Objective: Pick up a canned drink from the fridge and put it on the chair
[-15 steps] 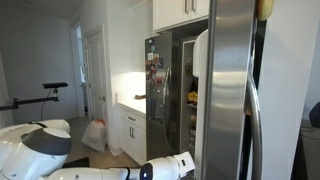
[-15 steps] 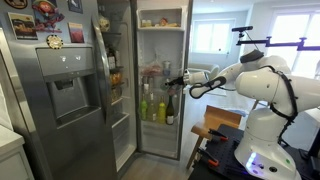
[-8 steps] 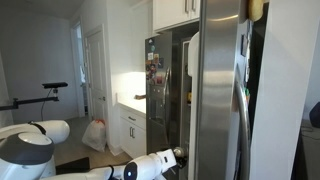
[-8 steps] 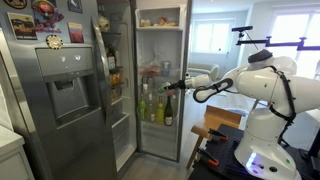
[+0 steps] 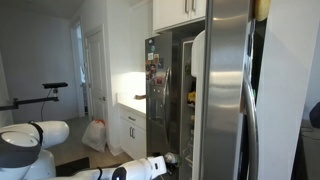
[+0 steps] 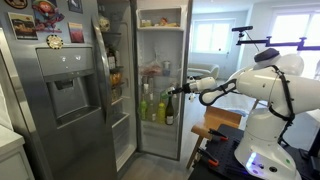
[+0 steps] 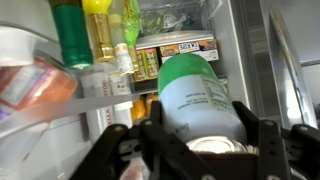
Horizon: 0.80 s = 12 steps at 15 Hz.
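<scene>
Wrist view, green-and-white can (image 7: pixel 196 95) at the open fridge (image 7: pixel 245 50), flanked by the fingers of my end effector (image 7: pixel 200 135), contact hidden so I cannot tell whether I grasp it, yellow and green bottles (image 7: pixel 90 35) left, boxes (image 7: pixel 178 50) behind, clear shelf edge (image 7: pixel 100 100) crossing beside it.

The open fridge (image 6: pixel 172 45) has a white, lit interior divided by shelves. In an exterior view, a lower shelf (image 6: pixel 176 125) carries a row of upright bottles (image 6: pixel 155 105), green and yellow among them, and the shelf above holds food packages (image 6: pixel 150 70). The wrist view shows a clear shelf edge (image 7: pixel 90 102), with green and yellow bottles and stacked boxes (image 7: pixel 185 48) behind it. A green-and-white can (image 7: pixel 198 95) is in front, its silver end visible.
</scene>
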Tool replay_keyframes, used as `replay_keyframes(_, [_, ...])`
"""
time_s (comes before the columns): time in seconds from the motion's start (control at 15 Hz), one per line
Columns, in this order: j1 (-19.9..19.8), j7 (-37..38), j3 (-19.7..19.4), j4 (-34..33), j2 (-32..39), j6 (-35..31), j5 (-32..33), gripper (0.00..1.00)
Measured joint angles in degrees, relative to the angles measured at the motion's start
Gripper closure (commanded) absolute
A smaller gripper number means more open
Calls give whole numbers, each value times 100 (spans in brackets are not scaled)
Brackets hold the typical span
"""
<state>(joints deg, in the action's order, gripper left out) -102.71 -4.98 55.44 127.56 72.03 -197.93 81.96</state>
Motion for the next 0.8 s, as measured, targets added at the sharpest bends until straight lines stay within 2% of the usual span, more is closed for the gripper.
replay_keyframes(0.33, [-349, -970, -60, 78, -857, 25, -1368, 53])
replay_keyframes(0.6, [-391, -1792, -306, 449, -1862, 23, -2809, 53])
replay_keyframes(0.8, [-283, -2437, -494, 765, -2610, 22, -4001, 53])
